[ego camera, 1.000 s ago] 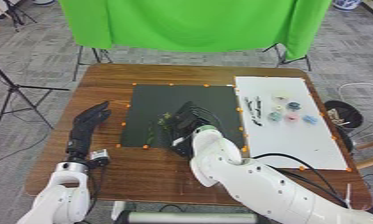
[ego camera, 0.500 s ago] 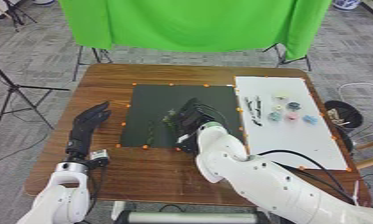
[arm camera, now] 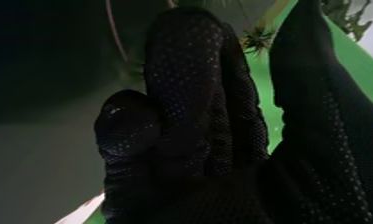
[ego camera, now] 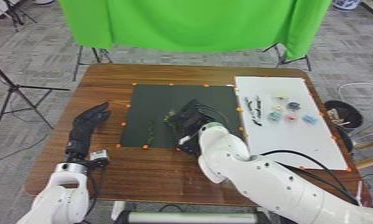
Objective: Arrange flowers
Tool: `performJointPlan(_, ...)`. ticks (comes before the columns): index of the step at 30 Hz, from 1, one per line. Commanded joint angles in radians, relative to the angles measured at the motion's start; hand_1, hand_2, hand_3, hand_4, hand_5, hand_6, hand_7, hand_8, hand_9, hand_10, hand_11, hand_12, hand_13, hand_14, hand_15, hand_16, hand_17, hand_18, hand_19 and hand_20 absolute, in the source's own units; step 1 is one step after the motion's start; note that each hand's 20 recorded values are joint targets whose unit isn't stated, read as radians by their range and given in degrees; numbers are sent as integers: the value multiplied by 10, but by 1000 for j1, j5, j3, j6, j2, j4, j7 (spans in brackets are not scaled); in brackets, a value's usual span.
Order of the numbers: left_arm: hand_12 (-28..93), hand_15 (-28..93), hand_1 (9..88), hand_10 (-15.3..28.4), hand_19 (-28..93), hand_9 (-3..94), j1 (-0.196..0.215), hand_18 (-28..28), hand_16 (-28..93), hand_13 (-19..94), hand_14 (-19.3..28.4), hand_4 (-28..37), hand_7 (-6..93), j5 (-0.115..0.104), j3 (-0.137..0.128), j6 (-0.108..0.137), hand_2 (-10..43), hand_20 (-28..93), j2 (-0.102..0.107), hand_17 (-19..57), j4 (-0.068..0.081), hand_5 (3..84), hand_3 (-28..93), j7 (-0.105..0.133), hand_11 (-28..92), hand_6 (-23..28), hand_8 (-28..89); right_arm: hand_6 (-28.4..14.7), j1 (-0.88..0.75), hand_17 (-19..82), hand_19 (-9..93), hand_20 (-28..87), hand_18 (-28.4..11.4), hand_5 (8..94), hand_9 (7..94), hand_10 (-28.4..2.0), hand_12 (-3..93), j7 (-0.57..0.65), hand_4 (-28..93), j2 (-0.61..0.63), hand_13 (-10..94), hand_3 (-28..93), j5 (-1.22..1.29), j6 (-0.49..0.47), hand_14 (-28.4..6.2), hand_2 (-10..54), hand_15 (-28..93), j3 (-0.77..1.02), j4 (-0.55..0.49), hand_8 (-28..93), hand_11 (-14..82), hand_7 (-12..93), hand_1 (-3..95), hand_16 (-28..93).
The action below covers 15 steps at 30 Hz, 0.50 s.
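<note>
- Flowers: showing a leafy green sprig (ego camera: 171,118) at the black mat (ego camera: 160,96), just beside the right hand (ego camera: 197,118)
- Hovering or resting with the right hand at the mat's right part; being unable to tell which
- Holding the fingers (arm camera: 184,65) nearly straight in the right wrist view, leaving a narrow gap, with a spiky green plant tip (arm camera: 257,40) showing through; being unable to tell if touching it
- Lying on the mat's near left part: a long thin green stem (ego camera: 150,134), well apart from the right hand
- Lying to the right, on the white sheet (ego camera: 298,145): small flower heads in pink (ego camera: 292,117), blue (ego camera: 309,120), pale green (ego camera: 275,116), dark blue (ego camera: 293,106) and yellow (ego camera: 282,97), with thin dark pieces (ego camera: 257,109) to their left
- Resting the left hand (ego camera: 91,117) over the wooden table (ego camera: 156,172), left of the mat, holding it loosely spread
- Standing just beyond the table's right edge: a dark bin (ego camera: 330,106)
- Hanging beyond the far edge: a green cloth (ego camera: 200,25)
</note>
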Motion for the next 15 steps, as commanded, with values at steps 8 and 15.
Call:
performJointPlan(8, 93, 150, 202, 128, 33, 454, 10, 104, -14, 346, 149, -277, 156, 2, 0, -4, -73, 137, -10, 34, 5, 442, 753, 0, 171, -1, -97, -8, 25, 662, 889, 287, -91, 683, 781, -135, 144, -44, -102, 32, 937, 694, -6, -56, -50, -95, 395, -5, -23, -94, 144, 180, 321, 271)
performJointPlan(15, 93, 151, 201, 128, 33, 454, 13, 104, -14, 347, 149, -275, 157, 1, -1, -5, -74, 137, -13, 34, 5, 442, 755, 1, 169, -2, -97, -10, 36, 656, 895, 289, -97, 666, 764, -136, 143, -53, -97, 47, 937, 685, -21, -84, -49, -95, 385, -12, -27, -91, 138, 169, 304, 280)
